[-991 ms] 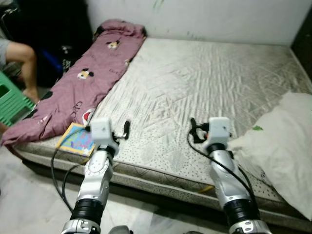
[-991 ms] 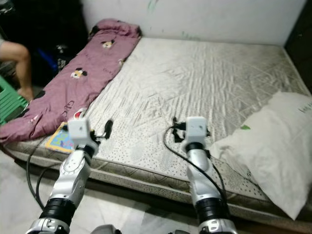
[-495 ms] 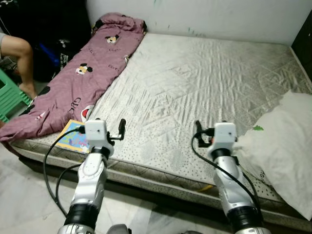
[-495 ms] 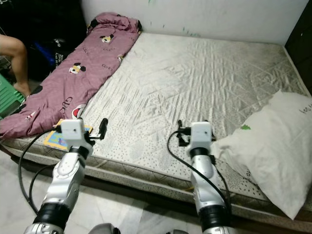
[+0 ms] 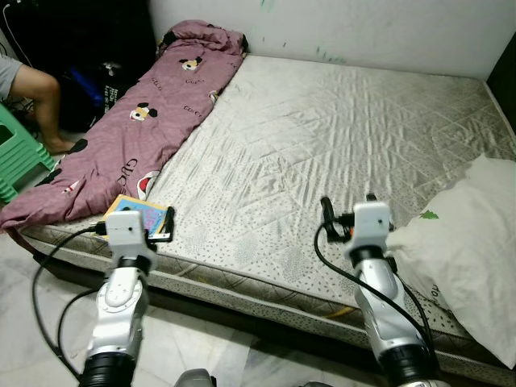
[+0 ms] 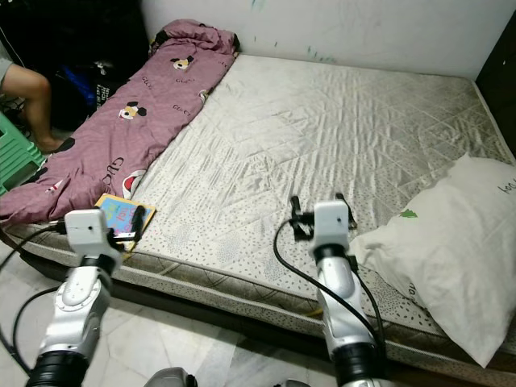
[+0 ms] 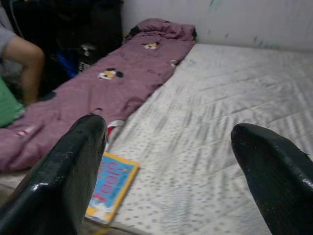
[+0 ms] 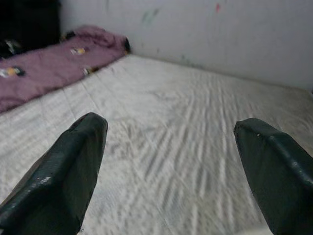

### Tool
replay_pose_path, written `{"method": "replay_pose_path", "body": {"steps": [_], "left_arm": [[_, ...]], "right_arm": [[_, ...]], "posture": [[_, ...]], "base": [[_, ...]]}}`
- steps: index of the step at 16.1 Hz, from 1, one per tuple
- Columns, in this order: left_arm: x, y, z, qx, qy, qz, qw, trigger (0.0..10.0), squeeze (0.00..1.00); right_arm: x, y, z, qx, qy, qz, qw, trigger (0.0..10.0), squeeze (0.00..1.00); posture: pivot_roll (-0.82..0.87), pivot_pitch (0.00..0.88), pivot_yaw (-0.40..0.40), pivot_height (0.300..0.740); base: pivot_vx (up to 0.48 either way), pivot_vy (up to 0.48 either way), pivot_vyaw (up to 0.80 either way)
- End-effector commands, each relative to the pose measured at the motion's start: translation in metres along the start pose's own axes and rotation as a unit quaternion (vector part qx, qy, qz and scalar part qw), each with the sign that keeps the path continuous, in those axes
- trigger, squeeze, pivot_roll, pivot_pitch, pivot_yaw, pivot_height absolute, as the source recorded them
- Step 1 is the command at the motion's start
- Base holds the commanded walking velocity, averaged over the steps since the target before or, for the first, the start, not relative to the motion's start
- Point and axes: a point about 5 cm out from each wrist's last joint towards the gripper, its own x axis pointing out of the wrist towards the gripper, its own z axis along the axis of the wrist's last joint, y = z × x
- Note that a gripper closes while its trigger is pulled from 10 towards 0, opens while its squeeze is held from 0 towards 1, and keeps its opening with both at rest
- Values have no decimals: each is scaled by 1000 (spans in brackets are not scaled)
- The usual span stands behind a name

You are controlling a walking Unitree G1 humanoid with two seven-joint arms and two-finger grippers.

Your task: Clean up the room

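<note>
A colourful book [image 5: 135, 203] lies flat on the front left corner of the grey mattress [image 5: 322, 137], beside the lower end of a purple cartoon-print blanket [image 5: 137, 121]. My left gripper [image 5: 135, 221] hovers open high above the mattress's front edge, short of the book; in the left wrist view the book [image 7: 111, 186] lies close to one finger [image 7: 68, 166]. A white pillow [image 5: 472, 250] rests on the front right of the mattress. My right gripper [image 5: 348, 211] is open and empty above the mattress front, just left of the pillow.
A person's bare leg [image 5: 44, 93] and a green stool [image 5: 14, 157] are on the floor left of the bed, with dark bags behind them. The white wall runs along the mattress's far side. Pale tiled floor [image 5: 48, 322] lies before the bed.
My left arm has swung left, from over the bare mattress towards the book at the corner. The right arm has held its place. The camera has shifted slightly.
</note>
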Motion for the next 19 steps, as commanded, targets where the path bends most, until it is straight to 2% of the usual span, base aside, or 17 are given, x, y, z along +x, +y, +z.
{"method": "replay_pose_path", "body": {"steps": [1, 2, 3, 5, 6, 9, 11, 13, 15, 17, 19], "left_arm": [[-6, 2, -6, 11, 12, -2, 1000, 10000, 0], [-21, 0, -10, 39, 27, -22, 999, 10000, 0], [-34, 0, -11, 48, 36, -32, 998, 10000, 0], [-46, 14, -4, 47, 20, -4, 999, 10000, 0], [-47, 18, 1, 40, 0, 11, 999, 10000, 0], [-47, 8, 12, 53, -10, -24, 998, 10000, 0], [-45, 3, 21, 61, -19, -44, 997, 10000, 0], [-41, 1, 22, 62, -21, -47, 997, 10000, 0], [-33, -12, 24, 55, -14, -74, 996, 10000, 0], [-34, -18, 22, 54, -12, -86, 995, 10000, 0], [-35, -19, 16, 53, 0, -89, 995, 10000, 0]], "right_arm": [[-2, -8, -4, 4, 8, -19, 1000, 10000, 0], [-14, -17, -5, 10, 12, -39, 999, 10000, 0], [-25, -24, -3, 9, 8, -49, 999, 10000, 0], [-36, -37, 1, 6, 3, -68, 998, 10000, 0], [-42, -40, 2, -2, 6, -58, 998, 10000, 0], [-47, -38, 9, -12, 3, -37, 999, 10000, 0], [-52, -35, 27, -18, -11, -23, 1000, 10000, 0], [-48, -31, 34, -11, -20, -21, 1000, 10000, 0], [-28, -7, 51, 15, -43, -10, 999, 10000, 0], [-27, -3, 50, 22, -41, -14, 999, 10000, 0], [-34, -8, 39, 21, -23, -35, 999, 10000, 0]], "posture": [[51, 0, 20, 740], [36, 0, 30, 740], [32, 0, 32, 740], [40, 0, 31, 740], [56, 0, 20, 740], [55, 0, 12, 740], [34, 0, 7, 740], [26, 0, 16, 740], [16, 0, 52, 740], [17, 0, 69, 740], [10, 0, 82, 740]], "base": [[0, 0, 0], [0, 0, 0], [0, 0, 0], [0, 0, 0], [0, 0, 0], [0, 0, 0], [0, 0, 0], [0, 0, 0], [0, 0, 0], [0, 0, 0], [0, 0, 0]]}}
